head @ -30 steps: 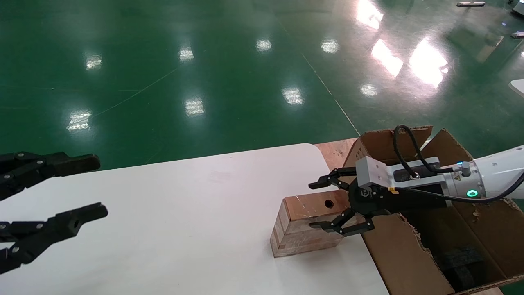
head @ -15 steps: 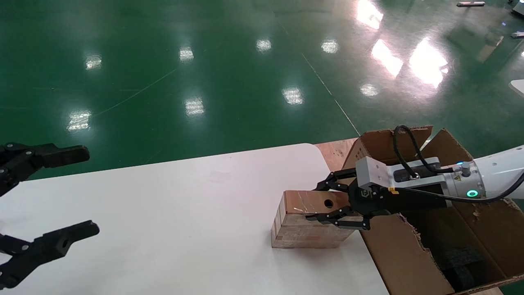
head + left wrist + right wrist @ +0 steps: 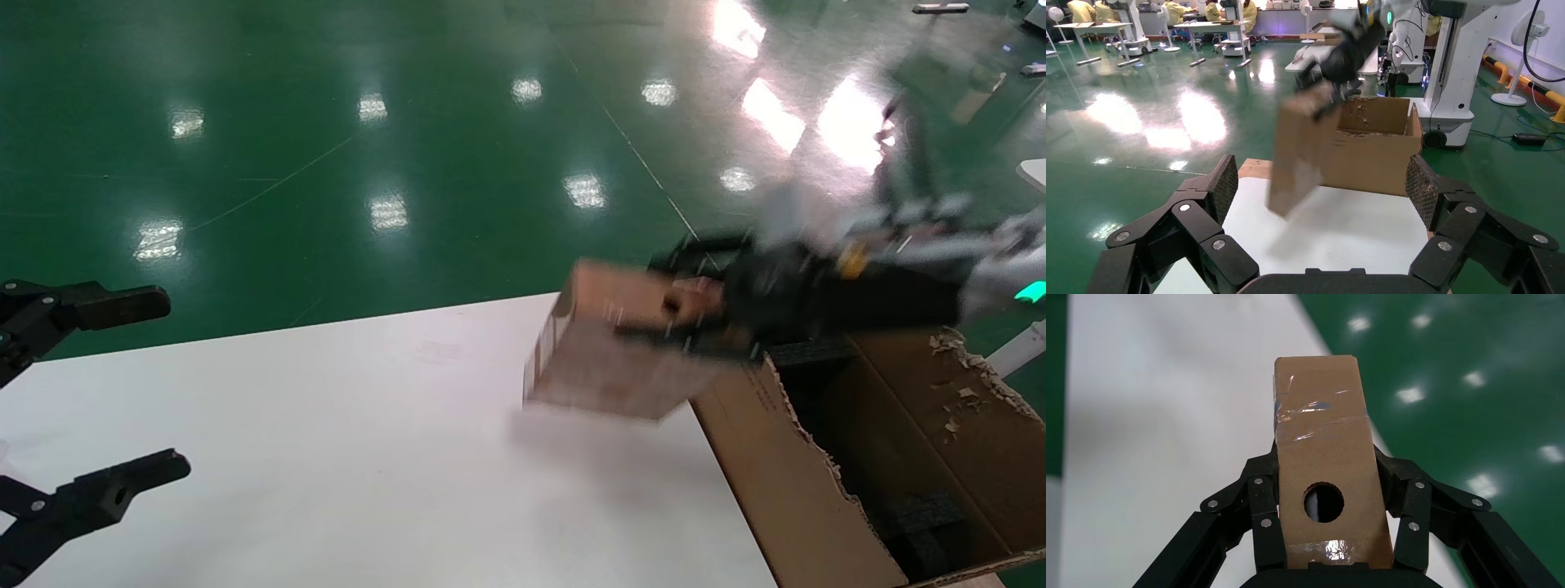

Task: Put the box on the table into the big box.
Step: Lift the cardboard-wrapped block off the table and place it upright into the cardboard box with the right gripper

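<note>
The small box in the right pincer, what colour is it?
Brown, the box; best in the right wrist view.

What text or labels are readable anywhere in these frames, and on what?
None can be read.
box, held off the table by the right gripper: clear tape and a round hole, no print.
big box: small dark print near its torn edge, too small to read.
left gripper, open over the table's left end: no markings.
</note>
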### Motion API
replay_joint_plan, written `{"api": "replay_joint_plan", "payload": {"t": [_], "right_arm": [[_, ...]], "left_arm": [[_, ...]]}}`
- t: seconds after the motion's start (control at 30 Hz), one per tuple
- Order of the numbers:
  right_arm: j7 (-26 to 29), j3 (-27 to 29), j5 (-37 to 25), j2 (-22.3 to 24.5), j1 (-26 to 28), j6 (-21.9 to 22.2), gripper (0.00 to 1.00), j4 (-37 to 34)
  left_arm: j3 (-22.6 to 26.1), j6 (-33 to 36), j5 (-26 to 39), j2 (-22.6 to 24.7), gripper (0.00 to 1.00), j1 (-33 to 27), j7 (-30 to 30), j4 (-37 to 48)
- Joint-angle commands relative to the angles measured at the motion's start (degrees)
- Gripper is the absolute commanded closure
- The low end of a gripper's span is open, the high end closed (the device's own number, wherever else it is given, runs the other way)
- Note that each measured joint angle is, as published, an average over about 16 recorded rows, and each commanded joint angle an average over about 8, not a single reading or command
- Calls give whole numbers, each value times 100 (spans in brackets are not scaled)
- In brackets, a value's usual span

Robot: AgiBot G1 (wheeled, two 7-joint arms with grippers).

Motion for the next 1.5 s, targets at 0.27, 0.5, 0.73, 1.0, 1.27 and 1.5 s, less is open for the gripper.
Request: {"api": "replay_joint_plan", "payload": {"t": [0.27, 0.5, 0.73, 1.0, 1.27, 1.5], "right_arm": [[688, 139, 108, 525, 1012, 152, 100, -585], [696, -11, -571, 823, 1671, 263, 100, -1453], [843, -151, -831, 1051, 1720, 204, 100, -2074], [733, -212, -847, 1147, 1298, 305, 100, -2607], [242, -7, -514, 1063, 385, 506, 100, -3250], [14, 521, 60, 852, -489, 470, 100, -4002]], "left_arm": [[0, 0, 0, 0, 0, 0, 0, 0], [0, 0, 0, 0, 0, 0, 0, 0], [0, 0, 0, 0, 0, 0, 0, 0], [0, 0, 0, 0, 0, 0, 0, 0], [0, 0, 0, 0, 0, 0, 0, 0], [0, 0, 0, 0, 0, 0, 0, 0]]}}
